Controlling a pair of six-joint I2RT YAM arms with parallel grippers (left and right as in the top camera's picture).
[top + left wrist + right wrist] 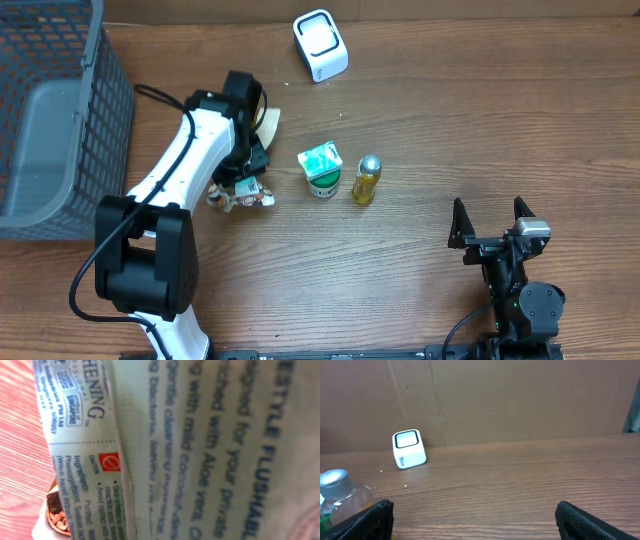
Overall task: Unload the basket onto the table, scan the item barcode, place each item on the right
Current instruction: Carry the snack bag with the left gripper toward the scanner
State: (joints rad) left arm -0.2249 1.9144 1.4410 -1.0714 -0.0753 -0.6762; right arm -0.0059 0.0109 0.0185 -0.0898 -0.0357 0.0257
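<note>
A pale green wipes packet (200, 445) with blue print fills the left wrist view, pressed close to the camera. From above it is mostly hidden under my left gripper. My left gripper (250, 162) is down over it and holds the packet. The white scanner (320, 45) stands at the back of the table and appears in the right wrist view as the scanner (409, 449). My right gripper (490, 218) rests at the front right, its jaws wide open and nothing between them (480, 522).
A grey mesh basket (60, 110) takes up the far left. A snack packet (240, 195) lies just in front of the left gripper. A green-lidded cup (321, 169) and a yellow bottle (367, 180) with a silver cap stand mid-table.
</note>
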